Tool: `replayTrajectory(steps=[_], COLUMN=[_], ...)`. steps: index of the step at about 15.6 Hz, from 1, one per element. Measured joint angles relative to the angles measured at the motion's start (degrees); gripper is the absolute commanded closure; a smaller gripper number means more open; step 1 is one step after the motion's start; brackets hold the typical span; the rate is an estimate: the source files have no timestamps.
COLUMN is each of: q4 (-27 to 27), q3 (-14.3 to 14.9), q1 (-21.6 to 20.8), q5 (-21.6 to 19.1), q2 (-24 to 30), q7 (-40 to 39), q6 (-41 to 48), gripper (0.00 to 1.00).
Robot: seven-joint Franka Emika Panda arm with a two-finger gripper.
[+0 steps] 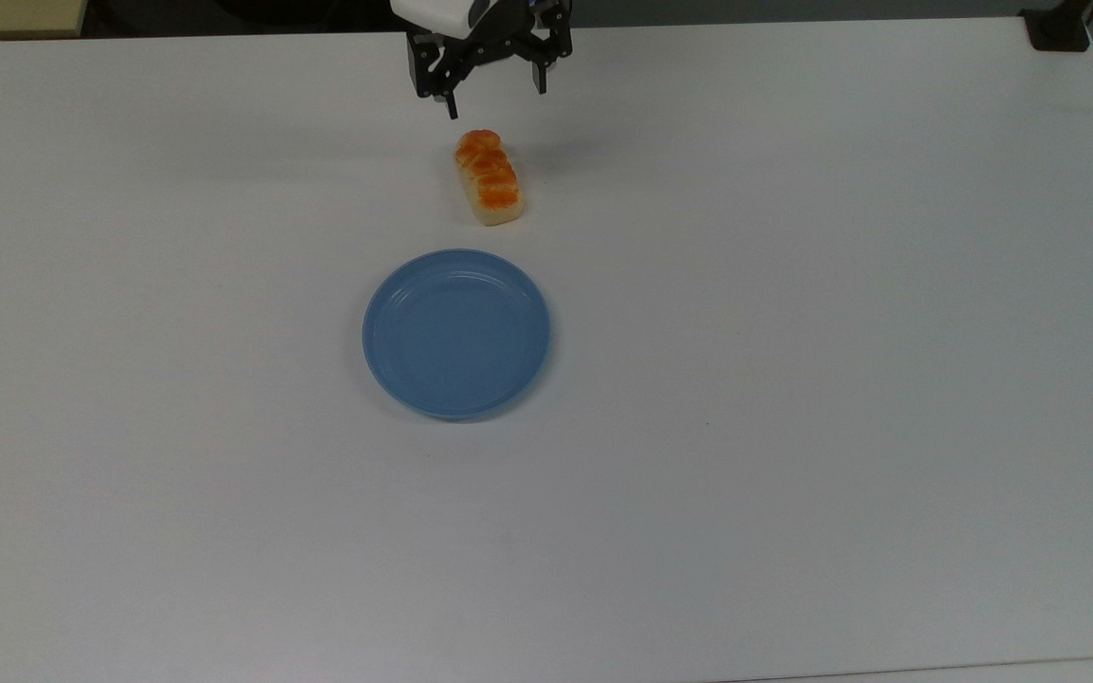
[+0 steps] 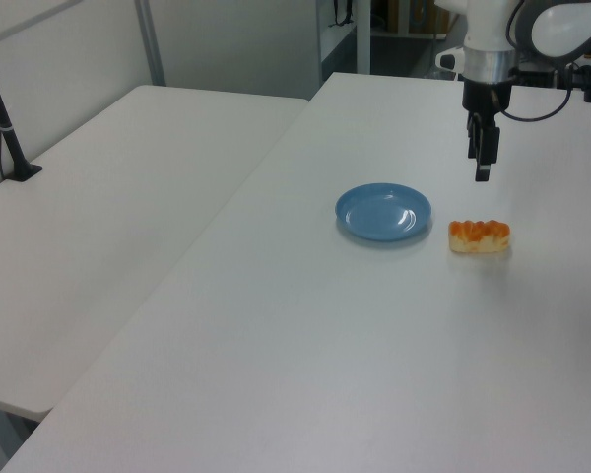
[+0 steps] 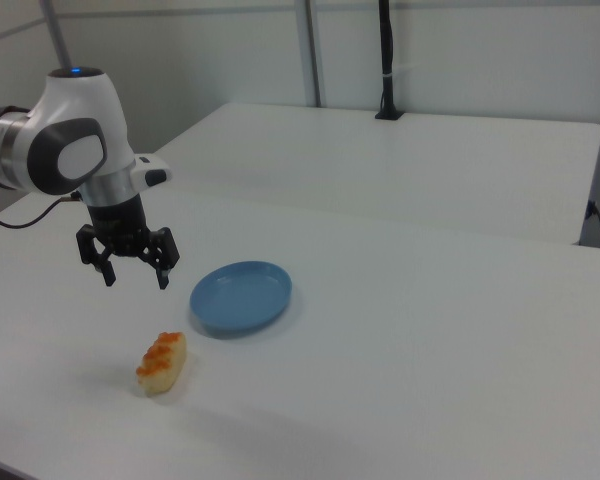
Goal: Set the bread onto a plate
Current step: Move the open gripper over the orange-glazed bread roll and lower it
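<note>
Above the bread hangs the gripper, fingers apart

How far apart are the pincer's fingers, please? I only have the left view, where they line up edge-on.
Observer: The pincer is open; the right view shows its fingers well apart, with nothing between them.
Operator: Thank you. Is it centred over the bread?
Observer: It seems not. In the top view it appears just beyond the end of the bread that lies farthest from the plate, not over the middle.
</note>
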State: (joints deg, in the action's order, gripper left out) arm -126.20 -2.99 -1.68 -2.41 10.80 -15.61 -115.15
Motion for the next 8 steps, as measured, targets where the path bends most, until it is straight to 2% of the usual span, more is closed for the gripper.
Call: replayTrajectory(steps=[4, 8], q4=[-2.53, -7.09], q3=[-0.25, -0.33], q1=[0.00, -0.01], q5=[0.02, 0.90], q2=[-0.07, -0.45], q7=[0.05, 0.05], q6=[-1.40, -7.34], gripper=[0.02, 0.02])
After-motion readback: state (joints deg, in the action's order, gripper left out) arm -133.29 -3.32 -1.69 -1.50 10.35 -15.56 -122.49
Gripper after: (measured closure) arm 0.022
